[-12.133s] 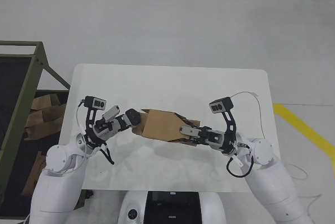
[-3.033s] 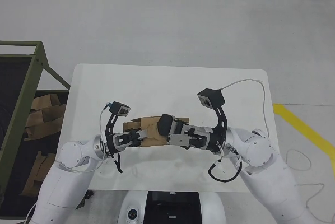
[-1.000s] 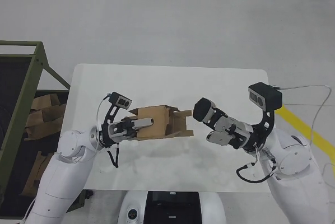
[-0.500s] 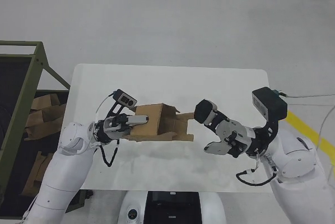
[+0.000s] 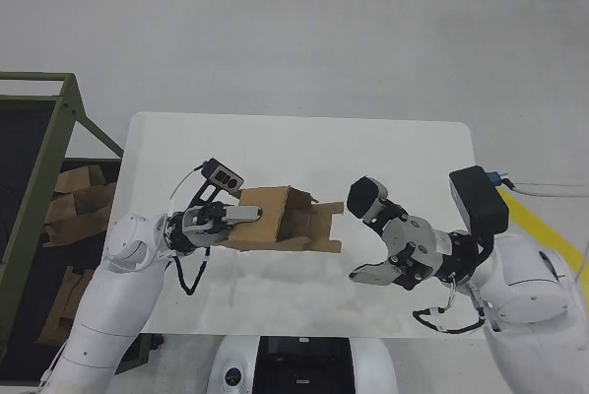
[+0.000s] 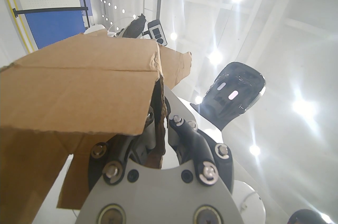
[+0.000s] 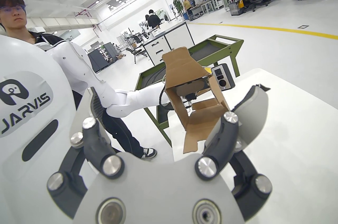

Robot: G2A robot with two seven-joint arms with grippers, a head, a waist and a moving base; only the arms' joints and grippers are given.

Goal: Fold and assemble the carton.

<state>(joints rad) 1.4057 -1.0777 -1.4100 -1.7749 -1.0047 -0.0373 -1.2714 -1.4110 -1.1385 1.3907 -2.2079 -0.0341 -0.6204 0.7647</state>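
Now left gripper (image 5: pixel 243 213) clamps carton (image 5: pixel 275 219) wall, right gripper (image 5: pixel 366 237) wide apart; held one side, carton may sag

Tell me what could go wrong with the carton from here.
1. The left gripper alone holds the carton, pinching one ragged wall edge; the cardboard may tear or the carton may sag.
2. The right gripper stands open, apart from the loose flaps; coming in badly aligned, it could crumple them instead of folding.

We see a plain brown carton (image 5: pixel 272 219), a white counter (image 5: pixel 294 148), an olive-green frame (image 5: pixel 75 110) beside it, and a yellow stripe (image 5: pixel 548 234) on the pale grey floor (image 5: pixel 275 49).
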